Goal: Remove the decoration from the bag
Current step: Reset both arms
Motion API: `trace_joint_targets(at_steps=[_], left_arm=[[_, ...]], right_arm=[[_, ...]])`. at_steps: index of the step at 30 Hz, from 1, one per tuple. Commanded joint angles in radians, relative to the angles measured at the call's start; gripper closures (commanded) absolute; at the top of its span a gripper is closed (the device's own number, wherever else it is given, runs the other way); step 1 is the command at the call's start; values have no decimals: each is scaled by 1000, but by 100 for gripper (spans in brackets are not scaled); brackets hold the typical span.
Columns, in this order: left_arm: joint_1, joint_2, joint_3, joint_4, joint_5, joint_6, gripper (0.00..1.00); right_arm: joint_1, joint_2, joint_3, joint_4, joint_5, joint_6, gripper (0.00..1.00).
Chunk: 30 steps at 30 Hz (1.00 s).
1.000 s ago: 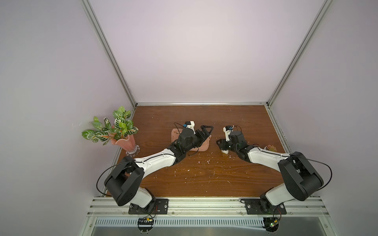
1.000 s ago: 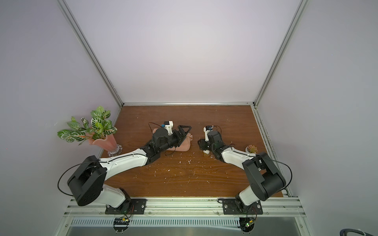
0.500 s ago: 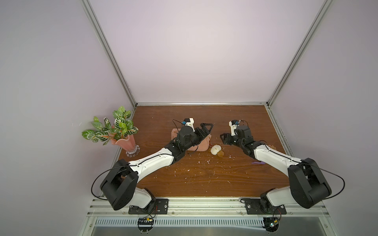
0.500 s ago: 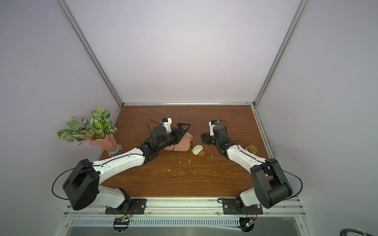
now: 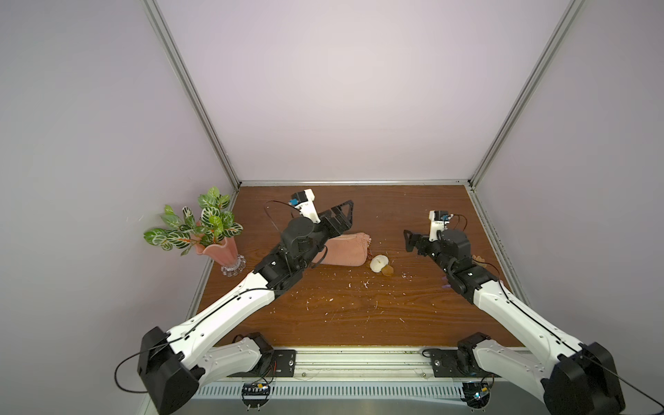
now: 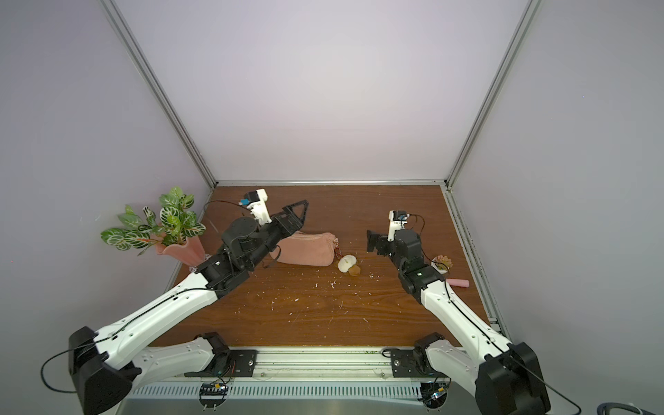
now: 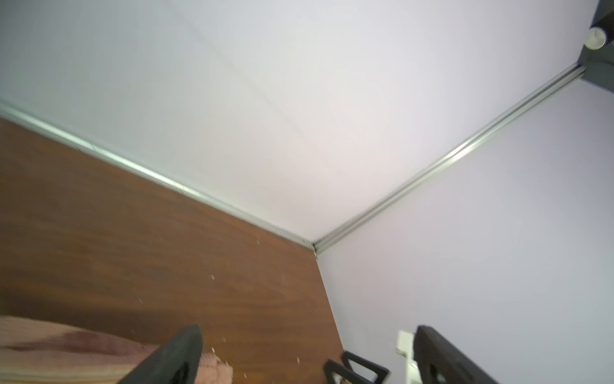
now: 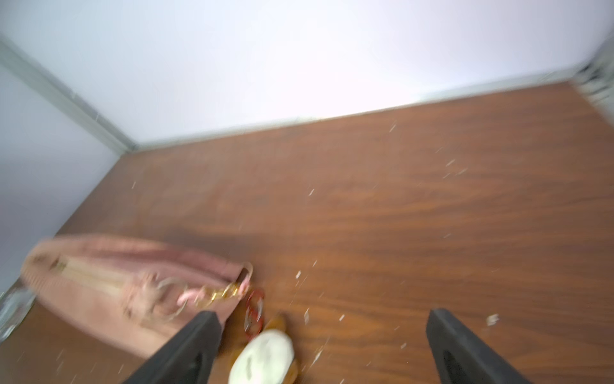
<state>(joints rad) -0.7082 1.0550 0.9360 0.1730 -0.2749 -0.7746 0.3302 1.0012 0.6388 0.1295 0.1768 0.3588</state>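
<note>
Right claw (image 5: 409,241): jaws spread wide, nothing between them and nothing touched. It hangs above the tabletop (image 5: 359,316), pointed towards the decoration (image 5: 381,264) and apart from it. In the right wrist view, which is blurred, the right claw (image 8: 322,314) frames bare wood, and the decoration (image 8: 262,359) lies low between the two fingers, nearer one of them.

Left claw (image 5: 341,222): jaws likewise wide apart and empty. It is raised over the far edge of the bag (image 5: 345,249) and grips nothing. The left wrist view shows open air and wall between its fingers, with a strip of the bag (image 7: 66,349) beneath.

The decoration, cream body with a tan blob, lies on the tabletop just beside the bag's end nearest the right arm. A red ring (image 8: 254,309) sits between it and the gold chain (image 8: 222,294) at the bag's zipper end. Whether the ring joins the two cannot be told through the blur.

The bag lies flat, partly covered by the left arm in both top views.

Surroundings: white flecks (image 5: 364,284) are scattered across the wood. A pink vase with leaves (image 5: 215,248) stands at the left edge. A small succulent (image 6: 442,263) and a pink stick (image 6: 458,283) lie beside the right arm. Nothing stands between the right claw and the decoration.
</note>
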Motion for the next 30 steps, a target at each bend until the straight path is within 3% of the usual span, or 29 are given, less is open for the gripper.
trace_joint_targets(at_steps=[1,6,9,17,22,25,28,30], left_arm=[[12,-77,-74,-20,-302,247,0],[18,-169,-210,114,-570,450,0],[70,-188,-292,212,-614,569,0],[361,-110,-488,398,-456,631,0],[445,45,-626,655,-454,721,0],[513,130,-691,769,-366,725,0],[578,232,-739,881,-280,696,0],[593,296,-724,932,-243,700,0]], right_arm=[[-65,-67,-44,114,237,-77,0],[-135,-61,-200,425,381,-242,1],[-175,-3,-257,525,419,-272,0],[-208,236,-384,880,398,-304,0],[-237,358,-414,1000,318,-267,0],[-240,445,-478,1217,272,-290,0],[-240,460,-455,1159,147,-332,0],[-240,553,-475,1325,108,-358,0]])
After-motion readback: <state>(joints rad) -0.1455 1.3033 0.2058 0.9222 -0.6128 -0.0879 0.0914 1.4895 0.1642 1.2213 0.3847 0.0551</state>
